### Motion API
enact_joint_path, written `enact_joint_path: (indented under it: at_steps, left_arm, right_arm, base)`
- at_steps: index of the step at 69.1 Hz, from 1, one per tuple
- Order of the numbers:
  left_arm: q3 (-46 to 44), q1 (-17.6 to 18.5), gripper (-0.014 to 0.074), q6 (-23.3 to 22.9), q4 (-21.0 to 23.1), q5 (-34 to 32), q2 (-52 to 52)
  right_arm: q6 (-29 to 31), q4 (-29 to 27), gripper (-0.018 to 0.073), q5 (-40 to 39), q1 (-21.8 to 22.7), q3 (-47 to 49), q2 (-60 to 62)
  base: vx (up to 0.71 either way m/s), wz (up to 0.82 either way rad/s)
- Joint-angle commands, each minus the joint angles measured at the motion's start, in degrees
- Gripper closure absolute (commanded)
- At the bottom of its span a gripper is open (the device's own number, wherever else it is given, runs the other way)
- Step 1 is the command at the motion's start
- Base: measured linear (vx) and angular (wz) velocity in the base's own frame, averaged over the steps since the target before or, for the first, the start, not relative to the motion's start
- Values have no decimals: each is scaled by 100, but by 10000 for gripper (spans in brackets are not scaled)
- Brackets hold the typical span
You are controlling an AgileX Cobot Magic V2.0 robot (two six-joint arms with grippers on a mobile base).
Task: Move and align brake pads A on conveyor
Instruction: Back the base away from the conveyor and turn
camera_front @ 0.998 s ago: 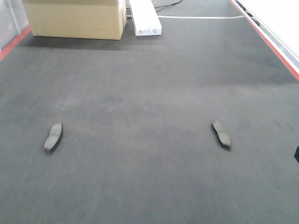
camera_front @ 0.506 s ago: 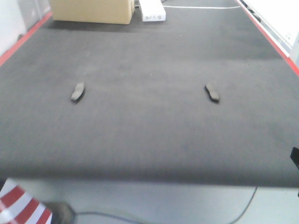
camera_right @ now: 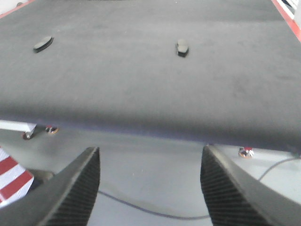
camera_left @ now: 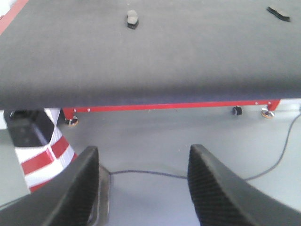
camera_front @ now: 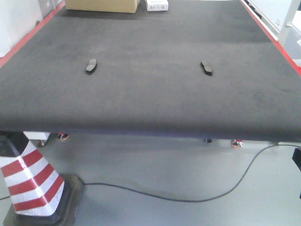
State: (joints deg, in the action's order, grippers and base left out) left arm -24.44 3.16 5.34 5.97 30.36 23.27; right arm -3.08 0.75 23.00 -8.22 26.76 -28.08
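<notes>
Compared with the two earlier front pictures, the view has drawn back a lot. Before, the belt filled the picture. Now the near edge of the conveyor (camera_front: 150,106) crosses the middle of it, and below this edge the grey floor (camera_front: 155,165), a black cable (camera_front: 188,199) and a red-and-white striped cone (camera_front: 28,183) are in sight. The two brake pads that are visible look smaller and farther away, but their places on the belt seem unchanged.

I judge that the robot has moved back from the conveyor, so no pad can be reached from here. The two pads already lie set out on the belt, and I think the base is leaving the conveyor.

The left fingers (camera_left: 75,188) and the right fingers (camera_right: 70,188) both stand spread wide with nothing between them, over the floor in front of the near edge.

The left pad (camera_front: 91,66) lies toward the left rail and the right pad (camera_front: 206,68) toward the right rail. They are well apart and about equally far from the near edge.

The long axis of each pad runs mostly along the belt, from the near edge toward the far edge. The far end of the left pad leans to the right and the far end of the right pad leans to the left, so the two are not parallel. Which way their curved sides face is too small to tell.
</notes>
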Motion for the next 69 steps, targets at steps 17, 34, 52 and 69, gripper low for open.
enact_joint_path:
  at_steps: [17, 34, 52, 69]
  left_arm:
    - [-149, 25, 200, -23, 66, -362, 42]
    - [-149, 19, 200, -23, 66, -357, 27]
    - [-149, 19, 200, -23, 66, -363, 27]
    - [-149, 19, 200, -23, 66, -363, 27]
  right_arm:
    - [-1, 4, 109, -400, 12, 153, -62]
    - [-1, 4, 109, -400, 12, 153, -62]
    - [-1, 4, 109, -404, 13, 153, -62]
    - [-1, 4, 109, -399, 13, 153, -62]
  base:
    - [-30, -9]
    - [-24, -49]
    - [-20, -92]
    - [-21, -90]
